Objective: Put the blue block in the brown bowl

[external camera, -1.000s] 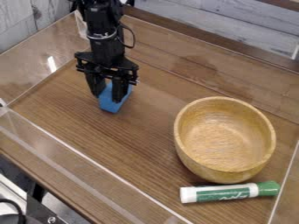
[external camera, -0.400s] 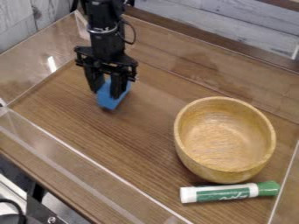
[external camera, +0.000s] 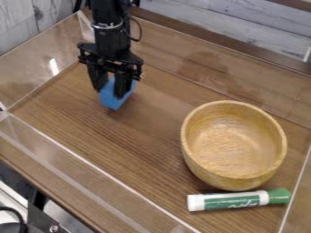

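- The claw (external camera: 113, 89) was pointed straight down and closed on the blue block (external camera: 115, 96), which was gripped by its upper part so its lower end hung free below the fingers.
- The brown bowl (external camera: 235, 144) was set well apart, to the lower right, left empty for the drop.
- A green-and-white marker (external camera: 238, 198) was left in front of the bowl, untouched.

A wooden table (external camera: 109, 136) carries the brown bowl (external camera: 234, 144) and a marker (external camera: 238, 199)
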`<state>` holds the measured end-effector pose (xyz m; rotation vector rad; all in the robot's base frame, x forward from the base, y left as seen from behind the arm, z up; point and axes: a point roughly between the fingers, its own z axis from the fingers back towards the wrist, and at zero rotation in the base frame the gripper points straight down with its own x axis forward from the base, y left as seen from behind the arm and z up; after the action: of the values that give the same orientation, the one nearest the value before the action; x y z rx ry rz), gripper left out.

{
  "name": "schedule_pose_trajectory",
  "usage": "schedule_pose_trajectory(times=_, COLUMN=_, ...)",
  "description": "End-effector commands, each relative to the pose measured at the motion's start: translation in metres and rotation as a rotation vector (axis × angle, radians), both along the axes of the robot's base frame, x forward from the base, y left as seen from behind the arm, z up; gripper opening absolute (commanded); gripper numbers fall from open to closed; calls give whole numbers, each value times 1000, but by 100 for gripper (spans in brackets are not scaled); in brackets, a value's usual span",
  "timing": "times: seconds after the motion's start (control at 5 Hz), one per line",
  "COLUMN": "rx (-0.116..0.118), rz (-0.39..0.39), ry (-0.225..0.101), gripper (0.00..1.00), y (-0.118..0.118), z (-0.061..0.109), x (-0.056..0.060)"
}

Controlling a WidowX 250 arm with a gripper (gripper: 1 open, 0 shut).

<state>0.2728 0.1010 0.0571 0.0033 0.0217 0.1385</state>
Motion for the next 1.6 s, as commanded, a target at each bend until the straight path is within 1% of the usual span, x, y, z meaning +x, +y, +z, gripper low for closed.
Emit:
schedule_pose_trajectory(times=0.0, rx=40, rz=-26, ry=-73, gripper=0, y=2, z=27, x=11)
schedule_pose_trajectory(times=0.2, rx=49, rz=-41, ry=-79, gripper=0, y=0, z=34, x=13)
schedule_pose_trajectory(times=0.6, rx=64, rz=-74, ry=-124, gripper=0, y=-5, z=50, x=25)
schedule_pose_trajectory(times=1.0, rx=71, rz=-108, ry=-198, gripper=0, y=-12, z=67, x=41)
schedule_pose_trajectory(times=1.4, rx=69, rz=-136, ry=-289, gripper=0, y=-26, z=82, x=58)
